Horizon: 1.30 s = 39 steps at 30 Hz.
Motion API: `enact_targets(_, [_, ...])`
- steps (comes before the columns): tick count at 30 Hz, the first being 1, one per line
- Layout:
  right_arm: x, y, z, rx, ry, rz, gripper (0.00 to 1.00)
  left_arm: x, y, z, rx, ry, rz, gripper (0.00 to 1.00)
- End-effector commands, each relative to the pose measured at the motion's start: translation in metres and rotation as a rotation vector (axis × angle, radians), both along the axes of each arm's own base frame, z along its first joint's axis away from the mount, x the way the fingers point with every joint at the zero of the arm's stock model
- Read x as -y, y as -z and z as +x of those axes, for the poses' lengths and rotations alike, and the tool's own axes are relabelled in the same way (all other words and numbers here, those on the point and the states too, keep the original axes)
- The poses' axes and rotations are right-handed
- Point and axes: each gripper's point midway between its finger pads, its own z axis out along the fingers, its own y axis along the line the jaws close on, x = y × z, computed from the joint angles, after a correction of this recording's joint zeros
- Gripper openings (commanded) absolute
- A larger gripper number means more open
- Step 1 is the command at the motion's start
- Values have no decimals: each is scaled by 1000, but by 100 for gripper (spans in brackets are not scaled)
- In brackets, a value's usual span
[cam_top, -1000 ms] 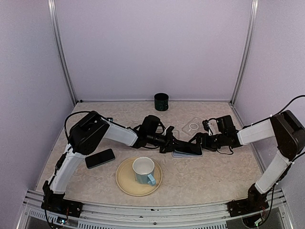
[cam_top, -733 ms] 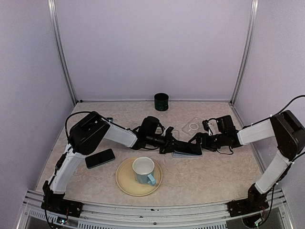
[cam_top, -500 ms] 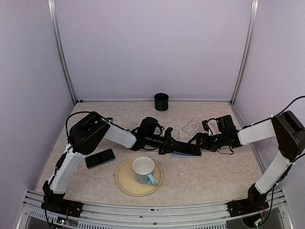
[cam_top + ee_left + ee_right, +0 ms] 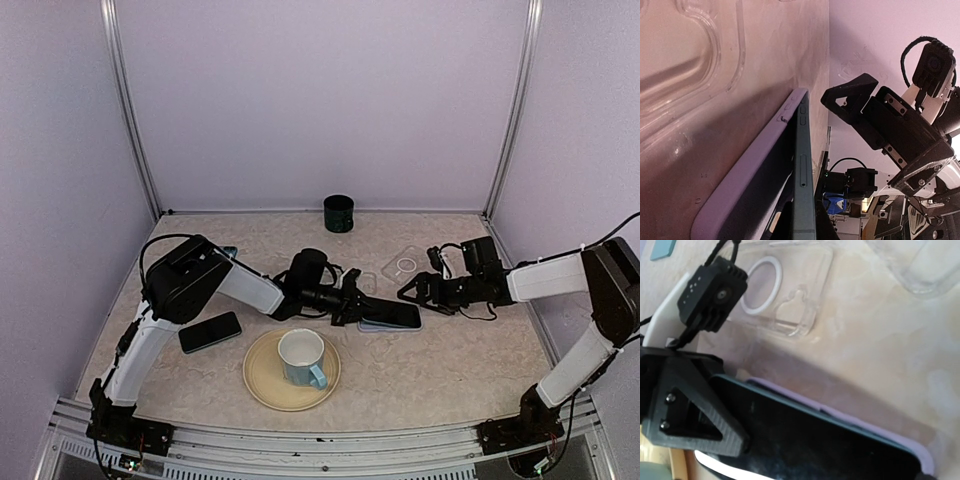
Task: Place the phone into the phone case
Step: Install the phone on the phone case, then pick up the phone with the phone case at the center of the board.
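A dark phone point(image 4: 392, 313) with a teal edge point(image 4: 803, 165) lies over the lilac phone case point(image 4: 735, 200) at the table's middle. The case's rim point(image 4: 850, 416) shows along the phone's far side. In the left wrist view the phone's edge stands above that rim. My left gripper point(image 4: 350, 304) is shut on the phone's left end, with one finger point(image 4: 690, 405) on the screen. My right gripper point(image 4: 413, 292) hangs open just beyond the phone's right end, holding nothing.
A clear case with a white ring point(image 4: 405, 265) lies just behind the phone, and another clear case point(image 4: 920, 265) lies near it. A cream plate point(image 4: 262, 385) with a white cup point(image 4: 302, 358) sits in front. A black phone point(image 4: 210, 331) lies at the left, a dark cup point(image 4: 339, 213) at the back.
My right gripper has risen a little, off the phone's right end. The left gripper, still shut on the phone, has shifted slightly left.
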Motion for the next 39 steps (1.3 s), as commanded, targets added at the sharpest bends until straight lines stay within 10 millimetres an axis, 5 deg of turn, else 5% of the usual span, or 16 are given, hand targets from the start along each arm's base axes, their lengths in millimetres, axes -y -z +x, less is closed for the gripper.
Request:
enact_targets(1, [5, -2, -5, -12, -1, 19, 100, 0, -32, -5, 38, 30, -68, 0])
enact_targets(19, [21, 2, -8, -33, 29, 51, 100, 1, -76, -3, 105, 36, -141, 0])
enact_targets(39, [-7, -30, -24, -4, -127, 311, 81, 7, -114, -20, 162, 94, -227, 0])
